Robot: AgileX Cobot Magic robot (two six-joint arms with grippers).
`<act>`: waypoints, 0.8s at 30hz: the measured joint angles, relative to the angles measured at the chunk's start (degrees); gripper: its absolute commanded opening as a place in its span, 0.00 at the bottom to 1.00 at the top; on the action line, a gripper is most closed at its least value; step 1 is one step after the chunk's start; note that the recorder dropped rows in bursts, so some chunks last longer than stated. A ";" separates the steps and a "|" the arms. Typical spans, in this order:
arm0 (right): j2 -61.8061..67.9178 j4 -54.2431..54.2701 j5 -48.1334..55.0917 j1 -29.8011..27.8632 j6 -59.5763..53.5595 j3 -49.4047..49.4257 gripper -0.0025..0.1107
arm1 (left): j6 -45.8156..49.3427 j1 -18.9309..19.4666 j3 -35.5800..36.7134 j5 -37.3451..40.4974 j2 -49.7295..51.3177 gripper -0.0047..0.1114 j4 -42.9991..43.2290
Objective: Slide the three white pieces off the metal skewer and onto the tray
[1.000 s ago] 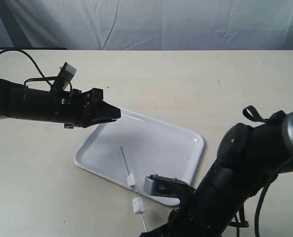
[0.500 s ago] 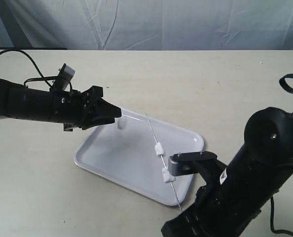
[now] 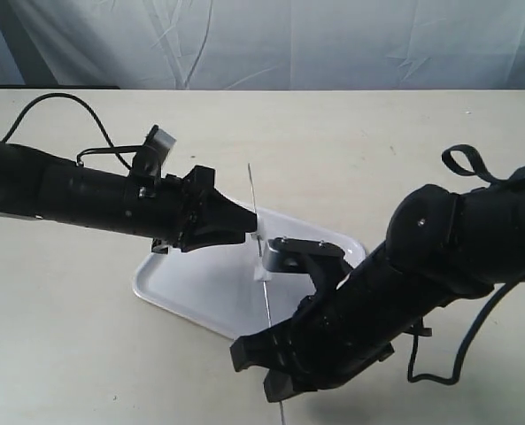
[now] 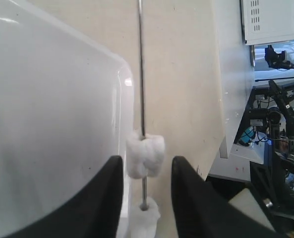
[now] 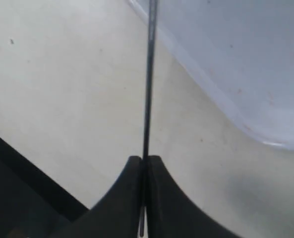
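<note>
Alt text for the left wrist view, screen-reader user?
The left gripper stands open, its black fingers either side of a white piece threaded on a thin metal skewer; a second white piece sits further along. A glossy white tray fills much of the background.

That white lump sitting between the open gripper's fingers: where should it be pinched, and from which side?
Pinch the white piece across its soft flanks, coming in square to the metal skewer, one finger on each side of the rod. The skewer runs through its middle, so only the flanks are free. The left gripper is open and lined up so.
</note>
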 measured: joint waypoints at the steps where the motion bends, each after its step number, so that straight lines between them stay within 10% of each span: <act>1: 0.10 0.39 0.00 0.00 -0.39 -0.60 0.02 | 0.00 0.00 0.00 -0.12 0.00 0.32 0.00; 24: 0.10 1.50 7.01 0.00 -0.87 -2.48 0.02 | 1.86 -0.10 0.00 -2.72 0.00 0.18 -1.06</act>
